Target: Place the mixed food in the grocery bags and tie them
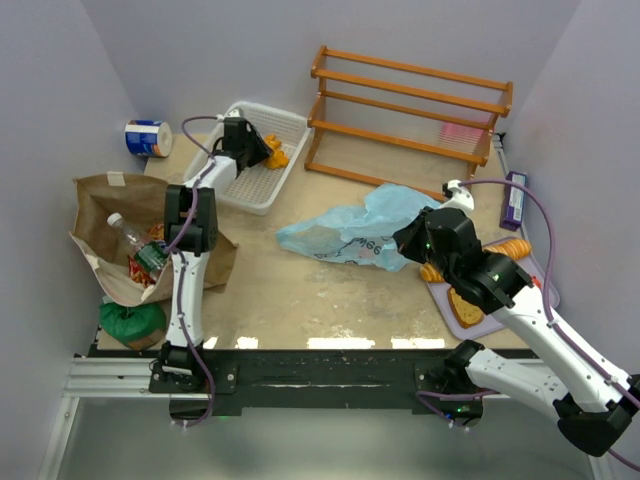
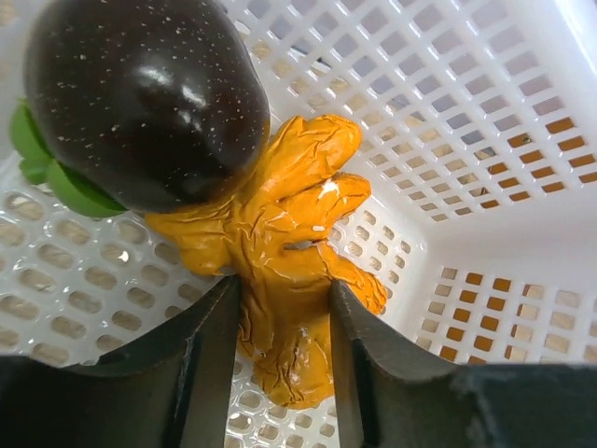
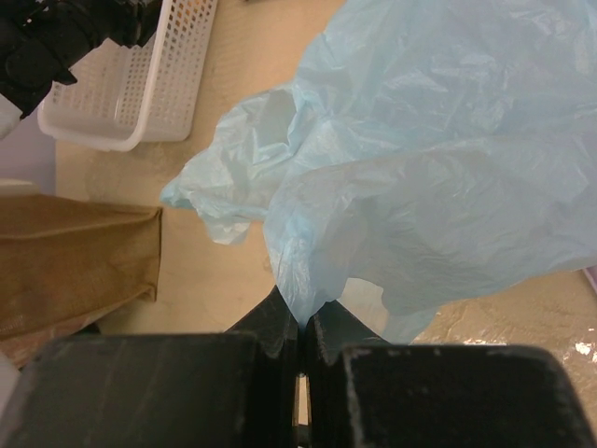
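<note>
Here, the left gripper (image 2: 284,299) is down inside the one white basket (image 2: 485,121). Its jaws are about half closed on the orange toy produce (image 2: 289,233), and both fingers (image 2: 210,364) touch the sides of it. One dark toy aubergine (image 2: 140,93) with green leaves lies just beside it and touches it. So two pieces of food are in the basket.

The right gripper (image 3: 300,322) has its jaws fully closed and pinches an edge of the light blue plastic bag (image 3: 420,168). This bag hangs crumpled from the raised gripper over the middle of the table.

There are two bags. The second, the brown paper bag (image 1: 110,195), lies open at the left side. In its mouth I count one clear bottle (image 1: 135,243) and one red packet (image 1: 140,270) under it.

One bread slice (image 1: 462,303) lies on one purple board (image 1: 470,322) under the right arm. One green round thing (image 1: 132,320) lies just beside the paper bag, one blue-and-white can (image 1: 148,137) is in the far left corner, and one wooden rack (image 1: 410,105) stands at the back.
</note>
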